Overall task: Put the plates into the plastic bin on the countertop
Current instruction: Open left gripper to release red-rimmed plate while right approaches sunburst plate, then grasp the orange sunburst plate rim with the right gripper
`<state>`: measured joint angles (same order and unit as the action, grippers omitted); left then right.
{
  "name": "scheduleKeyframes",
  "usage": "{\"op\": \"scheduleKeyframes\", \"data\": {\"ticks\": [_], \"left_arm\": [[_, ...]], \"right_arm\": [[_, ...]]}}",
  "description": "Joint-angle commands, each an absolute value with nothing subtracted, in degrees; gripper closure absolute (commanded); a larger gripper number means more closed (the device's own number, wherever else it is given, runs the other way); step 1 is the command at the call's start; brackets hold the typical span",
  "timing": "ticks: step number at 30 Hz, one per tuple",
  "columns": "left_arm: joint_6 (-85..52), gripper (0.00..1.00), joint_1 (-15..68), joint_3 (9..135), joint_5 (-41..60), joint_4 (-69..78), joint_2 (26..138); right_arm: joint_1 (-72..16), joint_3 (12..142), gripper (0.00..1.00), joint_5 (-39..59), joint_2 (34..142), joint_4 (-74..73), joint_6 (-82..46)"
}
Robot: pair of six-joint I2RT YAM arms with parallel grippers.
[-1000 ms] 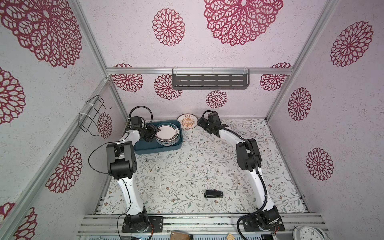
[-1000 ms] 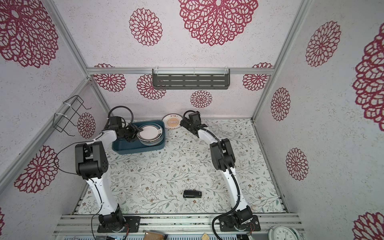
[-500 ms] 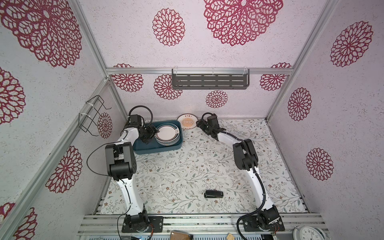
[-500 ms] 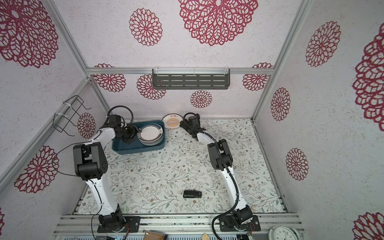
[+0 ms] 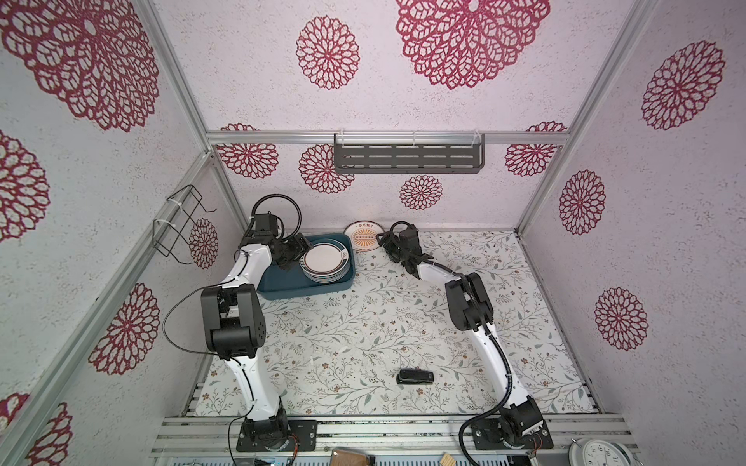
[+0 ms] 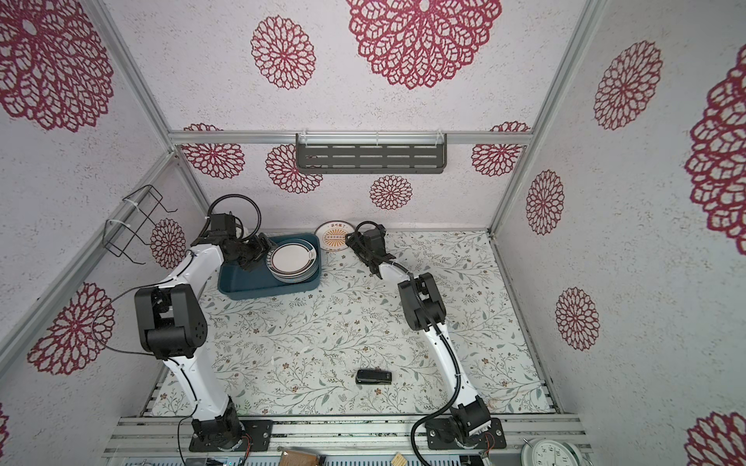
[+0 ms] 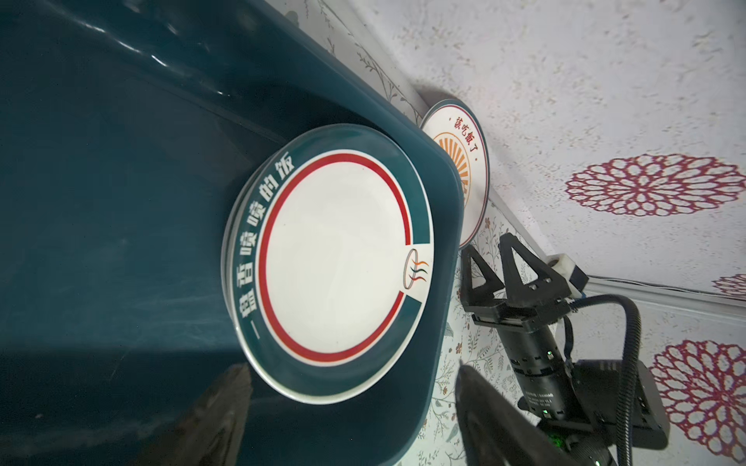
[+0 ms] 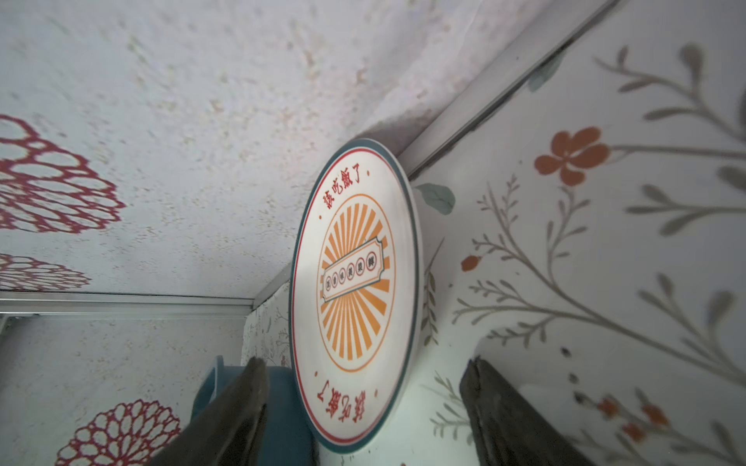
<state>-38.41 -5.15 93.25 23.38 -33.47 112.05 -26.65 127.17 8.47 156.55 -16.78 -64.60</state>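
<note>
- The plastic bin stands at the far left of the countertop. Its long axis runs across both top views, roughly along the back wall.
- A stack of plates lies flat and face up in the bin's right half.
- The top plate has a dark teal lettered rim and a red ring. The gap in its rim (with a small logo) faces the bin's right wall.
- A sunburst plate sits outside the bin, just beside its far right corner. It is propped up against the back wall.
- The left gripper is over the bin's left half and points at the stack. Its jaws are spread wide and grasp nothing.
- The right gripper points at the sunburst plate from the right. Its fingers are apart, with the plate's near rim between them in the right wrist view, not pinched.
- The countertop is white with grey-green vines; a small black object lies near its front.
- The walls carry red medallions, and the back one holds a grey slotted shelf. A wire rack hangs on the left.
</note>
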Motion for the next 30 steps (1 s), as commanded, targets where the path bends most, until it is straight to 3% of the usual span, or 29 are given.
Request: {"op": "scheduleKeyframes", "data": {"ticks": [1,14,30], "left_arm": [[-37.69,0.17,-4.48,93.05,22.36,-33.40,108.48],[-38.14,0.17,-3.87,91.50,19.77,-34.54,105.05],[-38.13,0.17,-3.69,91.14,19.58,-33.87,104.91]], "right_arm": [[-27.39,130.32,0.23,9.34,159.38,-16.95,-70.16],[-28.04,131.48,0.45,8.90,162.52,-10.87,-73.71],[-28.05,131.53,0.85,10.51,164.66,-12.65,-77.12]]}}
